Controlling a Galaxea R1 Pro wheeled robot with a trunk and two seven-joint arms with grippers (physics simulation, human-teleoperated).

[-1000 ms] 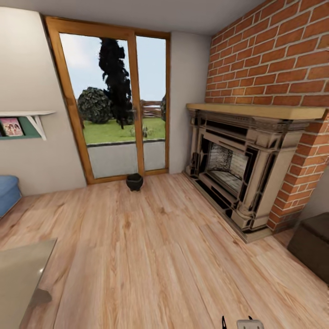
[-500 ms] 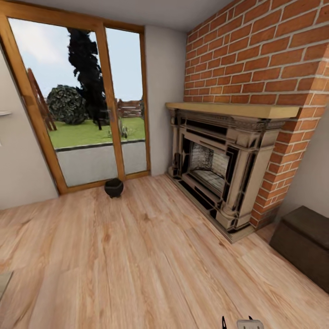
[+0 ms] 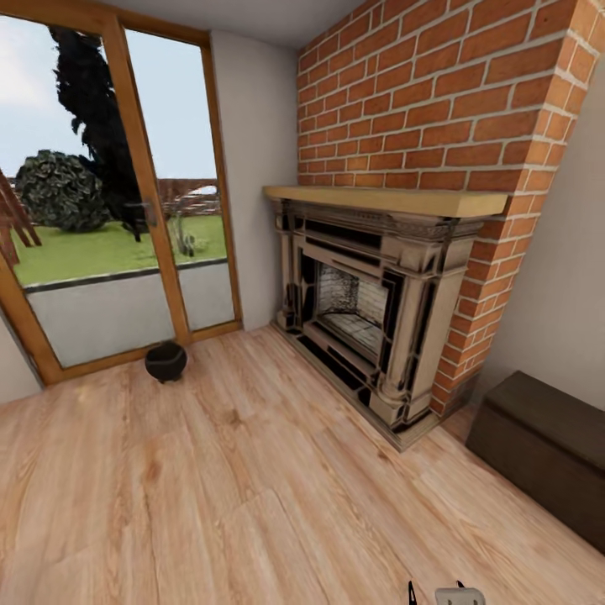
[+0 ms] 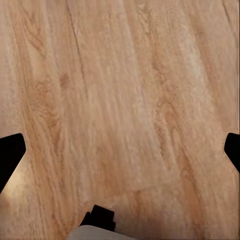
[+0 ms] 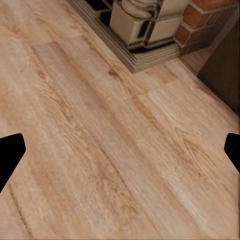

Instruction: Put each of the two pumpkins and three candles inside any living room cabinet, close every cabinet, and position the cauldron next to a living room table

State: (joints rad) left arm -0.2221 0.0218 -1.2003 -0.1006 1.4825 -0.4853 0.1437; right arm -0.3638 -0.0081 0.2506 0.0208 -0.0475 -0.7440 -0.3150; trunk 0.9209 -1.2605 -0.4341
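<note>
Cauldron (image 3: 165, 361) on floor by glass door, far from pincers.

A home living room: brick fireplace (image 3: 361, 311), wooden floor (image 3: 210, 496).

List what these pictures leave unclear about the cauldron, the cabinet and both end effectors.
- Cauldron: head view, too small and dark to see inside its mouth.
- Cabinet: head view, cut off by the right edge, so its front and whether it is closed cannot be judged.
- Left end effector: left wrist view, fingers wide apart at the edges, tips cropped.
- Right end effector: right wrist view, likewise.
</note>
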